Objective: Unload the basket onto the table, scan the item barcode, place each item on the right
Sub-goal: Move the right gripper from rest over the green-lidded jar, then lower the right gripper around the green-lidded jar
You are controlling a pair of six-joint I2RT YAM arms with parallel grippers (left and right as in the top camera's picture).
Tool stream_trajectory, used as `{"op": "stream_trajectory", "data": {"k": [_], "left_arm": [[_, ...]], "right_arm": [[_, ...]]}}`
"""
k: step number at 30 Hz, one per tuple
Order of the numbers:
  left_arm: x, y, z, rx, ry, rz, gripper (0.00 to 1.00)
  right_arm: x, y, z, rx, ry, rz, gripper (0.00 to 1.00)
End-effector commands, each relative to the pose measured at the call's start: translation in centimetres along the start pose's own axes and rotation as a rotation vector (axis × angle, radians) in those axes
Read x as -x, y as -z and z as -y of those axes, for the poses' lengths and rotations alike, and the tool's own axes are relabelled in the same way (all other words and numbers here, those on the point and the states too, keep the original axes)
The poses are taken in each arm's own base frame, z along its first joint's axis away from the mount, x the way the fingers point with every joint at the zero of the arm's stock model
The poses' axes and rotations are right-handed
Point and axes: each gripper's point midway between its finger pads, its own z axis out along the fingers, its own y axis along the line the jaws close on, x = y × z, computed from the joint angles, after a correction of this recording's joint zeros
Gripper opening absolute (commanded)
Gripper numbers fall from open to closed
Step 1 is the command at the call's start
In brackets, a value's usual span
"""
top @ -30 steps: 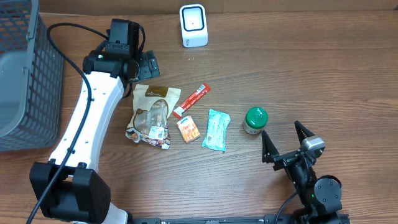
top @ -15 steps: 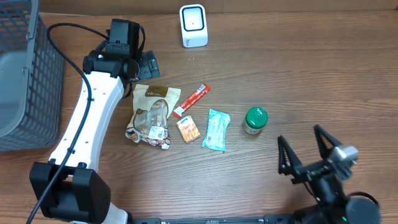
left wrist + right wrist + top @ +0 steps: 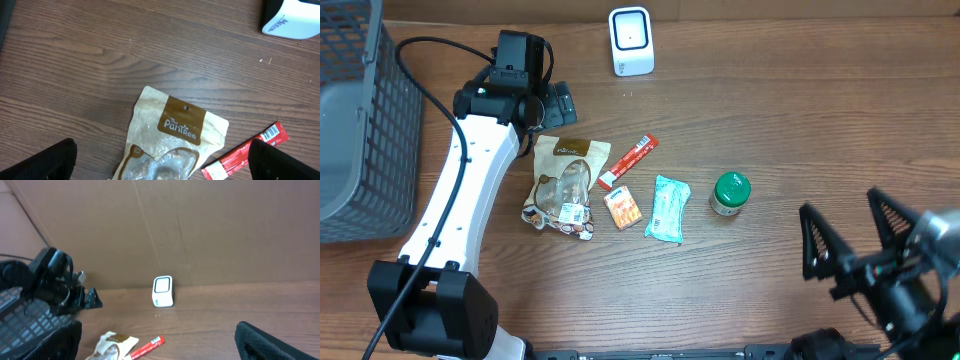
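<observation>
Hovering at the near desk [image 3: 800, 110] edge, right arm [image 3: 890, 270] has jaws wide and empty, bare wood up to the green-lidded jar [image 3: 730, 192]. Left arm [image 3: 460, 190], jaws equally wide, empty, hangs by the snack pouch [image 3: 563, 185]; scanner [image 3: 631, 40] at far edge.

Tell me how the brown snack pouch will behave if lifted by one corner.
The pouch lies flat and looks like thin paper with a clear window, so it would probably sag rather than stay stiff. Lumpy contents show at its window end, so weight may shift there. Pushed, it should slide, not roll.
</observation>
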Motion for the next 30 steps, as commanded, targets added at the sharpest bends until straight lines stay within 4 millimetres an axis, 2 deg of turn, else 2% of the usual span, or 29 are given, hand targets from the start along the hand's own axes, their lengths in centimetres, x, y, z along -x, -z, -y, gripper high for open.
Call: {"op": "stream_trajectory", "data": {"k": [1,3,8,10,13,16,17,19,20,23,24,27,28,30], "left_arm": [[0.5,0.4,0.1,-0.001,0.008,0.016,1.0],[0.5,0.4,0.1,-0.001,0.008,0.016,1.0],[0.5,0.4,0.1,-0.001,0.008,0.016,1.0],[0.5,0.4,0.1,-0.001,0.008,0.016,1.0],[0.5,0.4,0.1,-0.001,0.008,0.016,1.0],[0.5,0.4,0.1,-0.001,0.008,0.016,1.0],[0.5,0.4,0.1,-0.001,0.008,0.016,1.0],[0.5,0.4,0.1,-0.001,0.007,0.016,1.0],[0.5,0.4,0.1,-0.001,0.008,0.016,1.0],[0.5,0.4,0.1,-0.001,0.008,0.016,1.0],[0.5,0.4,0.1,-0.001,0.008,0.016,1.0],[0.5,0.4,0.1,-0.001,0.008,0.016,1.0],[0.5,0.4,0.1,-0.001,0.008,0.016,1.0],[0.5,0.4,0.1,-0.001,0.007,0.016,1.0]], "right_arm": [[2.0,-2.0,-0.1,-0.033,-0.008,-0.051,1.0],[1.9,-3.7,-0.1,-0.048,-0.014,-0.13,1.0],[-0.8,-8.5,-0.7,-0.019,-0.044,-0.369,1.0],[-2.3,-10.3,-1.0,0.008,-0.059,-0.438,1.0],[-5.5,-12.8,-1.0,0.031,-0.093,-0.575,1.0],[-8.3,-14.6,-0.8,0.035,-0.124,-0.688,1.0],[-9.2,-15.2,-0.5,0.026,-0.13,-0.721,0.93],[-11.1,-16.6,0.1,0.004,-0.146,-0.784,0.56],[-11.7,-17.0,0.4,-0.005,-0.157,-0.806,0.41],[-14.1,-18.2,1.0,-0.034,-0.193,-0.887,0.15],[-14.7,-18.4,1.1,-0.036,-0.198,-0.907,0.11],[-16.3,-19.0,1.3,-0.038,-0.216,-0.962,0.11],[-16.7,-19.1,1.3,-0.036,-0.221,-0.973,0.15],[-17.1,-19.4,1.3,-0.034,-0.226,-0.985,0.29]]}}
